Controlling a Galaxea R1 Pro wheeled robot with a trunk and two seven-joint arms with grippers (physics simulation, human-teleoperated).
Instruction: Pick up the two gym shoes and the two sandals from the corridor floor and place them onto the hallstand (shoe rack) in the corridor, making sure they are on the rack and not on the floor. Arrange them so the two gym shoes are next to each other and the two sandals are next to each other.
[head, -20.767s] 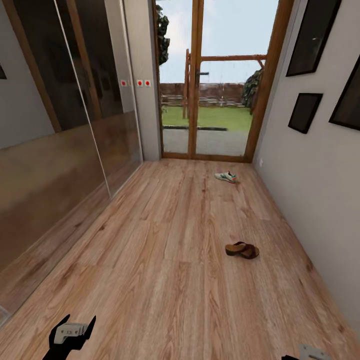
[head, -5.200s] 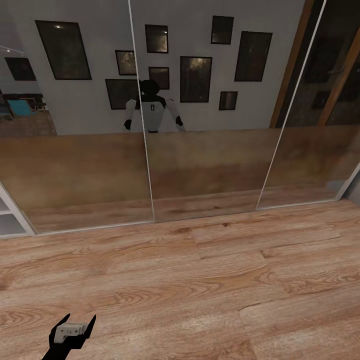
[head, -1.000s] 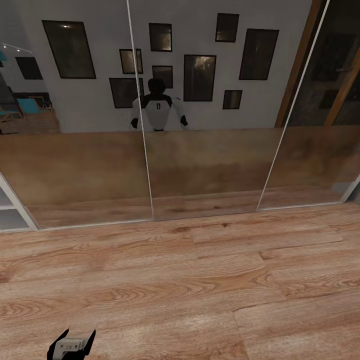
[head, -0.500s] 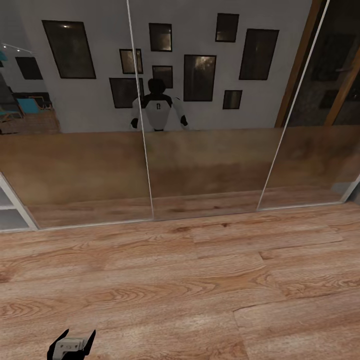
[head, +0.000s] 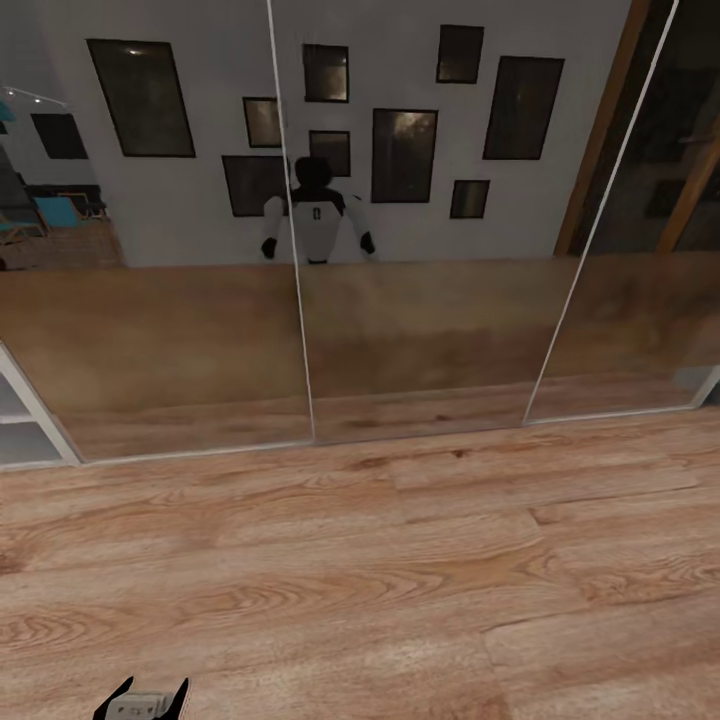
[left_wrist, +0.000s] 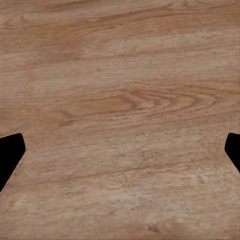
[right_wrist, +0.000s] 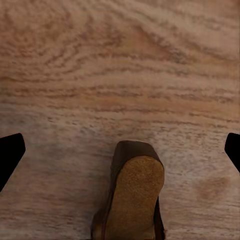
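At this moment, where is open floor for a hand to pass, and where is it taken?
Wood floor runs bare from the mirrored sliding doors toward the robot, past the left hand. Under the right hand, a brown sandal takes the planks near the fingers; beyond its heel the floor is bare.

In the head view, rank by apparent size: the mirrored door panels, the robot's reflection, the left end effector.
1. Mirrored door panels, by far the largest.
2. Robot's reflection.
3. Left end effector, cut off by the frame edge, so its ranking below the reflection is unsure.
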